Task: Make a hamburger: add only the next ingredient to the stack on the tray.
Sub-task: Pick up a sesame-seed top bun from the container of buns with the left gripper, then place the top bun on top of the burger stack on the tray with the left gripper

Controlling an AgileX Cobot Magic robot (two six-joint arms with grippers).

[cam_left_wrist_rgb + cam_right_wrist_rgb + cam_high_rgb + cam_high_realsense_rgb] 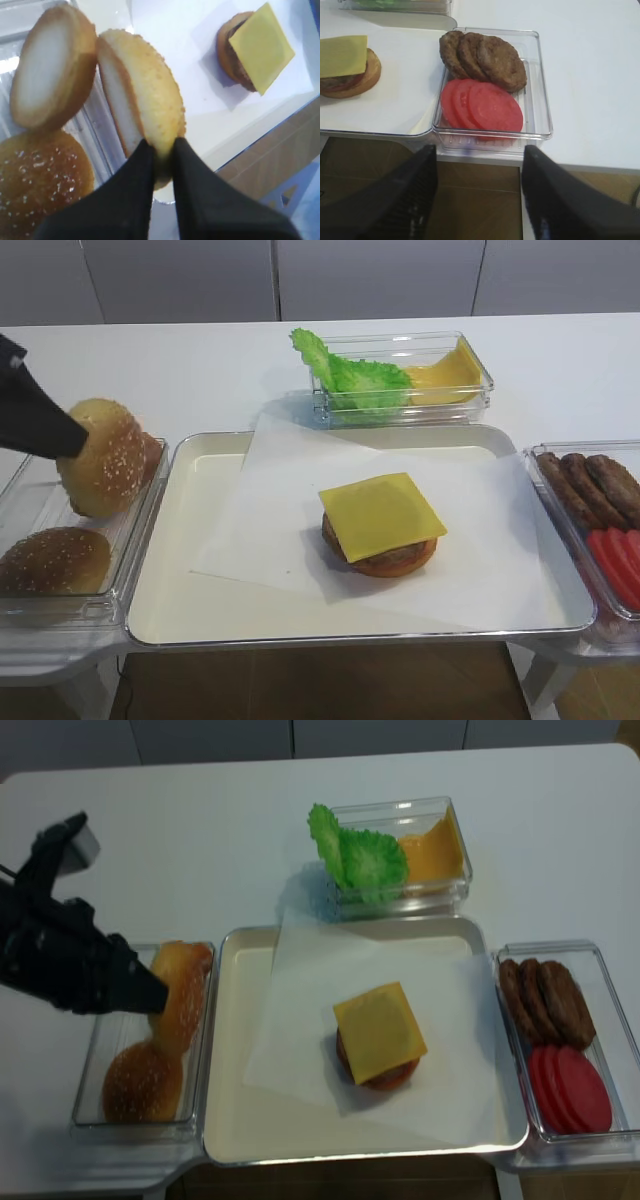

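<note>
The stack (380, 525) of bun base, patty and yellow cheese slice sits on white paper in the cream tray (200, 550), right of its middle. It also shows in the left wrist view (255, 47) and at the left edge of the right wrist view (345, 67). My left gripper (161, 147) is shut on the rim of the sesame bun top (145, 105), which hangs on edge above the left container, by the tray's left rim (105, 455). My right gripper (479, 150) is open and holds nothing, in front of the right container.
The clear left container (30, 600) holds another sesame bun top (55, 560) and a smooth bun half (50, 75). Behind the tray, a container holds lettuce (350, 375) and cheese (450, 370). The right container holds patties (482, 55) and tomato slices (482, 105).
</note>
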